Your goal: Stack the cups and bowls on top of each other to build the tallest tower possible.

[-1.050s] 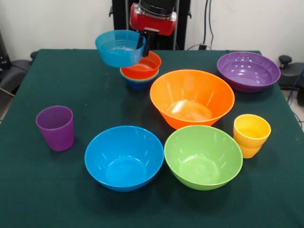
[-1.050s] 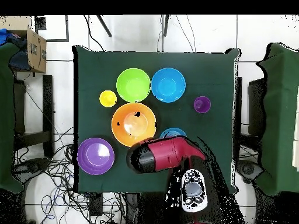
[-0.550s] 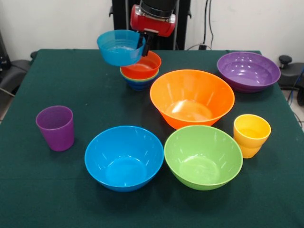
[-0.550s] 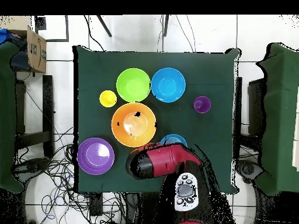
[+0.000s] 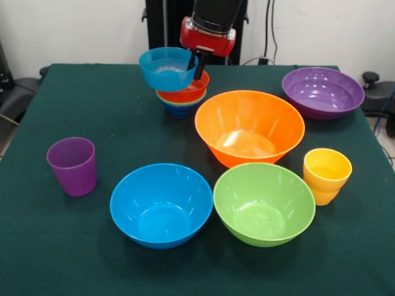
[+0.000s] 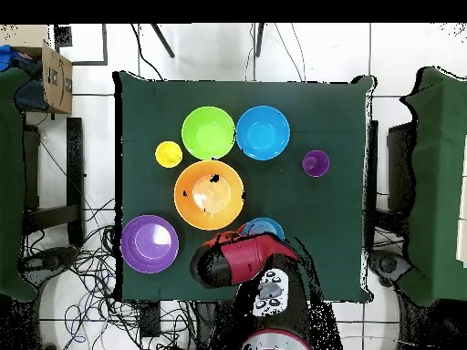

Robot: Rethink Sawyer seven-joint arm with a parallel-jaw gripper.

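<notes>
Fingers (image 5: 198, 61) are clamped on the rim of the small light blue bowl (image 5: 166, 68), which I hold lifted just above the tower (image 5: 183, 95), a little off to one side. I'd centre it over the red-orange bowl (image 5: 188, 88), level it, then lower gently before letting go.

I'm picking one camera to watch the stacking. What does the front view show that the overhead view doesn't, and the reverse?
Only the front view shows the claw gripping the rim of the small light blue plastic bowl, held above the small red-orange bowl topping the low stack. Only the overhead view shows the arm's red body covering that stack, plus floor cables around the table. Both show the large orange bowl, the large blue and green bowls, the purple bowl and both cups.
</notes>
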